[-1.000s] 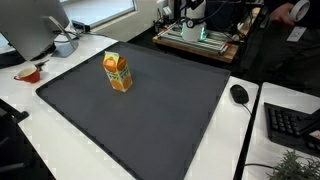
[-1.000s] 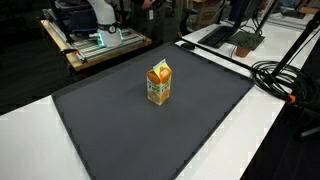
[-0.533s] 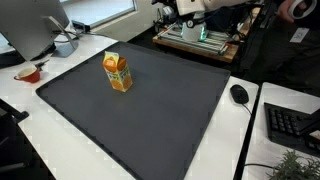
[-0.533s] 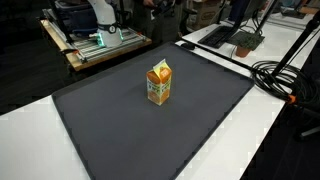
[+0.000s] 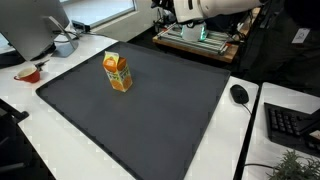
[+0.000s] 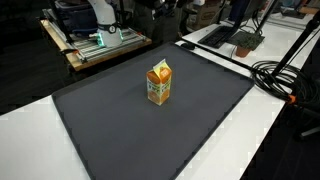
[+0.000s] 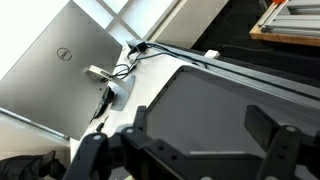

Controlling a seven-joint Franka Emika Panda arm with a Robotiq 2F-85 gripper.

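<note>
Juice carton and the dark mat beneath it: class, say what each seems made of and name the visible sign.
The juice carton looks like coated paperboard, with a folded gable top and flat printed orange panels that have a slight sheen. The mat looks like matte dark grey rubber, foam or fabric. It lies flat with a thin edge and no glare, but the exact material cannot be told.

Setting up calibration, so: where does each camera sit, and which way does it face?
An exterior view: off a table corner, looking down across the mat at the carton; the white arm crosses the top edge.
An exterior view: off another side, facing the carton mid-mat; white arm seen at the top left.
Wrist view: high up, facing mostly sideways at the monitor's back and a mat corner; open fingers along the bottom.
Shared: both exterior views show carton and mat.
</note>
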